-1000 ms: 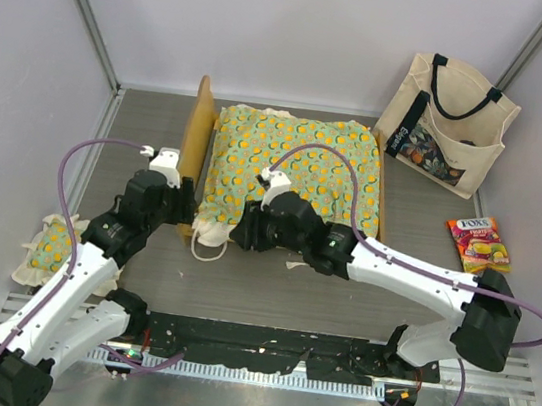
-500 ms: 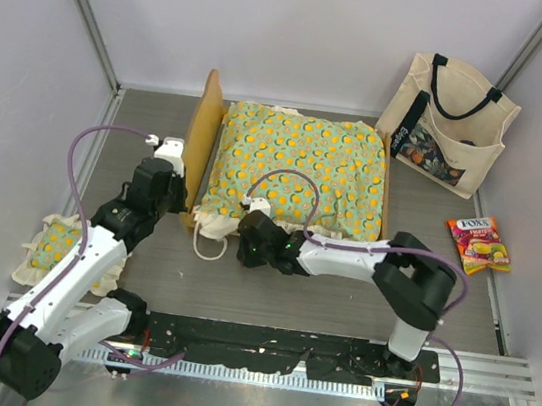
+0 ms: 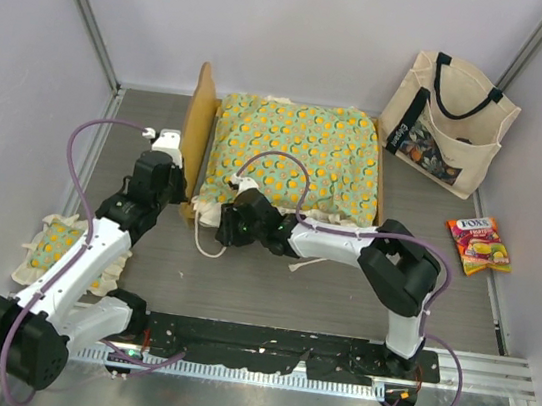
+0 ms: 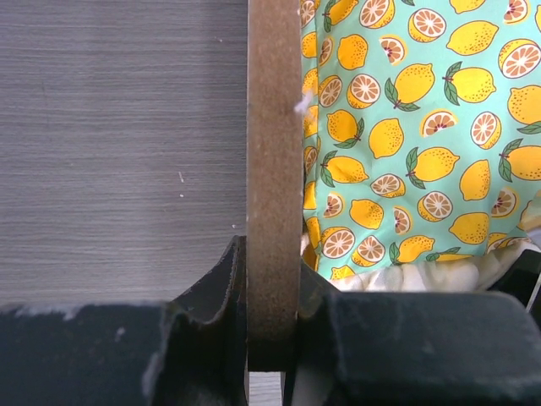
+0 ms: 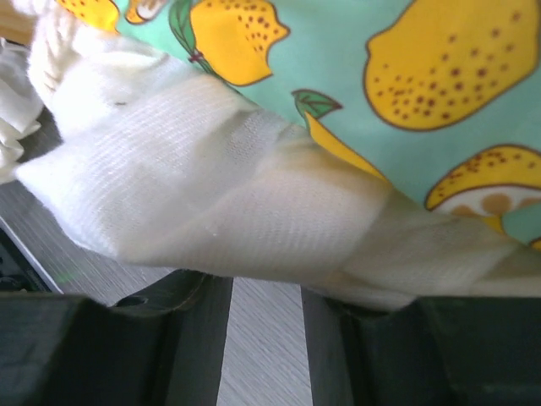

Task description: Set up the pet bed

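The left fingers (image 4: 211, 321) pinch the wooden end board of the bed frame (image 4: 273, 127) between them. The lemon-print cushion (image 4: 423, 127) lies just past it, inside the frame. The right fingers (image 5: 152, 338) stand apart with bare bench (image 5: 258, 338) between them, and the cushion's cream ruffle (image 5: 211, 211) lies at their tips.

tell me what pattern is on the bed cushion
The cushion is mint green with lemons and orange slices; clearest in the left wrist view.

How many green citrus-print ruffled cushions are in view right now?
2. The large green citrus-print mattress cushion lies in the light-wood bed frame; the small matching pillow lies far left, apart from the bed. No others show.
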Available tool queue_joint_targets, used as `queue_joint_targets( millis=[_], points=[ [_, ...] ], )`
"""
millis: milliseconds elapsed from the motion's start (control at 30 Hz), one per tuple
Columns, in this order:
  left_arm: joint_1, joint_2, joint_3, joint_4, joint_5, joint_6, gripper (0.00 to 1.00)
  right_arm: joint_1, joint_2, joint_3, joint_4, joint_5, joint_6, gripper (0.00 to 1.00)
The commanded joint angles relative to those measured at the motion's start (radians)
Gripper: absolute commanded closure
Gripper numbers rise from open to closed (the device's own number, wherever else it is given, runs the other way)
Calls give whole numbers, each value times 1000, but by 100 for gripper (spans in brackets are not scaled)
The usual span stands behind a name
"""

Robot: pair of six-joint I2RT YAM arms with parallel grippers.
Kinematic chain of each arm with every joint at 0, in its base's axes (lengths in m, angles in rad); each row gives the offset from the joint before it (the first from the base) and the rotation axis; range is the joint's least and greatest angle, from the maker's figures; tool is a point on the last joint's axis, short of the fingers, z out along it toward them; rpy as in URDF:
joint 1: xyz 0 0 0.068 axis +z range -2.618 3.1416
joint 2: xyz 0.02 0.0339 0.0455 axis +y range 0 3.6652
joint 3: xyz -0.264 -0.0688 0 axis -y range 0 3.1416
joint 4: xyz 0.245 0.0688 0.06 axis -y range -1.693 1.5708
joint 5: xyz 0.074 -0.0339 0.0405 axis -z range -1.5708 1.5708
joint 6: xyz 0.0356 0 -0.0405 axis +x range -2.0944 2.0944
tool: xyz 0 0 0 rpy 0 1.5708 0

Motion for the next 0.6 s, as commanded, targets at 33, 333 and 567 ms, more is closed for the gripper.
queue_joint_targets(
  millis=[33,333,567],
  points=[
    [-10,20,-9,-26,118,-93,100,-52,97,18,104,141,-2,56],
    [-10,21,-1,-41,135,-96,100,-12,182,-8,184,337,12,56],
    [-9,3,-18,-45,143,-101,100,22,206,-23,177,382,0,58]
  ],
)
